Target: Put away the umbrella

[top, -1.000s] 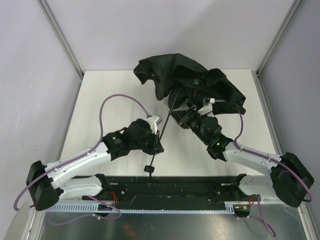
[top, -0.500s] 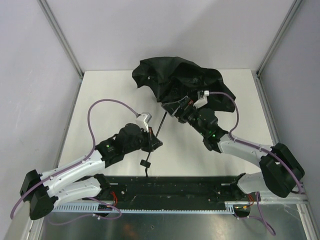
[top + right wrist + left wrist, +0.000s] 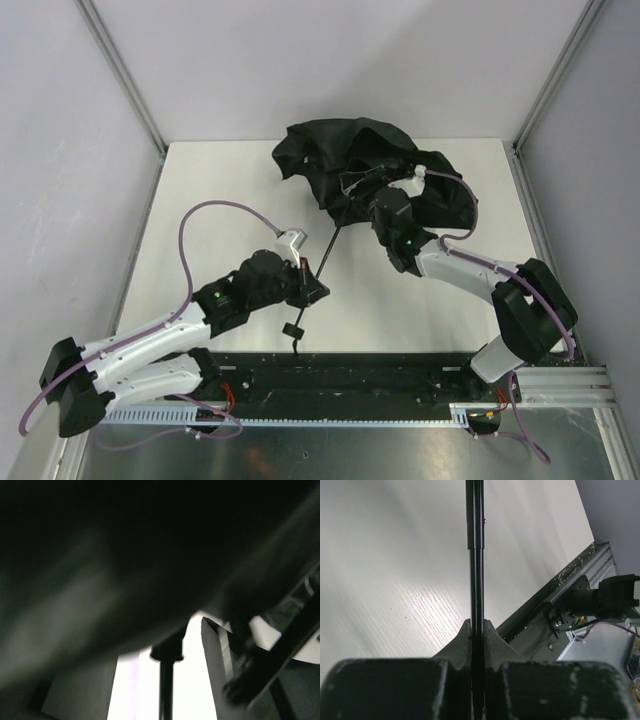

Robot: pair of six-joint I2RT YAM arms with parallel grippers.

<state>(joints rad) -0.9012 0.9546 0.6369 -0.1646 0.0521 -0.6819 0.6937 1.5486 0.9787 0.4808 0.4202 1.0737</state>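
Left wrist — left claw (image 3: 477, 630) clenched on umbrella (image 3: 475, 555) shaft, right claw (image 3: 368, 192) under canopy — state unclear

A crumpled matte-black fabric umbrella (image 3: 335, 155) fills the far middle of the white table (image 3: 200, 190). Its slim shaft (image 3: 327, 250) slants nearward from it between the white-and-black left arm (image 3: 150, 340) and right arm (image 3: 465, 272). Left of the umbrella, the tabletop lies bare.
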